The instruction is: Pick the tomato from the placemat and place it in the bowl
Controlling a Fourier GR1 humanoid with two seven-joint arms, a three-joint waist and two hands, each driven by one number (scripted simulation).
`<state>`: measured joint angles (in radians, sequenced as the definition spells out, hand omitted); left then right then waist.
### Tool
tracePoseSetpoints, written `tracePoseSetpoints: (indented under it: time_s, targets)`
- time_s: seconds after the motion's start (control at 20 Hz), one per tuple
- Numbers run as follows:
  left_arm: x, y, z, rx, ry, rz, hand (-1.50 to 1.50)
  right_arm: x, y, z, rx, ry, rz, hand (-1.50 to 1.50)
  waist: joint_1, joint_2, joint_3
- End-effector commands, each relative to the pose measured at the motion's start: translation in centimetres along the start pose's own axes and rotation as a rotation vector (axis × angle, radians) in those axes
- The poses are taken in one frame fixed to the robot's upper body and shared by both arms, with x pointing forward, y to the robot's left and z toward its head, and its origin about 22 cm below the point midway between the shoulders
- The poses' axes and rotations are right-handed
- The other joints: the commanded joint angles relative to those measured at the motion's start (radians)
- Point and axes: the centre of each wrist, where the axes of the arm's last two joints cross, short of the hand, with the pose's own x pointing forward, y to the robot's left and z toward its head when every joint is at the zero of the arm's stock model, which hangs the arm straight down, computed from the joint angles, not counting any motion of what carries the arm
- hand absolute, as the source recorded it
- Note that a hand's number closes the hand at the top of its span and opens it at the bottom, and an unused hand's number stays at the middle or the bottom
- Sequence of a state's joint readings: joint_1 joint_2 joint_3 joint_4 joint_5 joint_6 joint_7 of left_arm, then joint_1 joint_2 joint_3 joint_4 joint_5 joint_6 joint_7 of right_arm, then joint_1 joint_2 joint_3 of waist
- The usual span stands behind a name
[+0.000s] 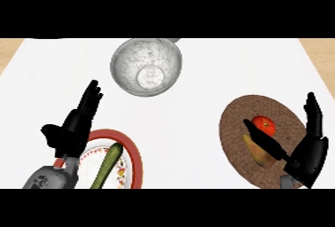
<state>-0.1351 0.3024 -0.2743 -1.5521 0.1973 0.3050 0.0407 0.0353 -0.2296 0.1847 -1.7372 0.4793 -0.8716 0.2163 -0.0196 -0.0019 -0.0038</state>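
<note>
one tomato (pixel 264 125), small, round, glossy red, sits on brown woven round placemat (pixel 262 141), next to tan potato-ish lump (pixel 257 150). right hand (pixel 307 150) beside it, fingers straight, thumb reaching toward tomato, nothing pinched. one marbled grey bowl (pixel 146 66) well apart on white worktop (pixel 196 111). left hand (pixel 72 128) fingers straight too, over red-rimmed plate (pixel 134 153) with one green cucumber (pixel 108 165).

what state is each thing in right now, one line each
tomato: on the placemat, not lifted, beside the right thumb.
placemat: flat on the counter, carrying the tomato and a yellowish item.
yellowish item: lying on the placemat, partly hidden by the thumb.
bowl: upright, nothing in it.
plate: holds a cucumber.
cucumber: lying lengthwise on the plate.
right hand: open over the placemat.
left hand: open, fingers straight, holding nothing.
</note>
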Motion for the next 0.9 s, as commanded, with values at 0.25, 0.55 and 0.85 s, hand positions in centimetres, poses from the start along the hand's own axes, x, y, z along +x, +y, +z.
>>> tracePoseSetpoints:
  time_s: [0.25, 0.55, 0.85]
  targets:
    - [-0.8, -0.7, 0.0, -0.023, -0.009, -0.002, 0.0, 6.0, -2.6, -2.6, 0.027, 0.207, 0.194, -1.5, 0.014, -0.001, 0.001]
    - [-0.1, -0.5, -1.8, -0.015, -0.015, -0.004, 0.0, 7.7, -2.1, -4.1, 0.168, 0.422, 0.288, -1.5, 0.014, 0.003, 0.002]
    - [0.7, 0.3, -0.9, -0.018, -0.012, 0.003, 0.0, 7.3, -0.8, -3.9, 0.251, 0.558, 0.334, -1.5, 0.023, 0.001, 0.003]
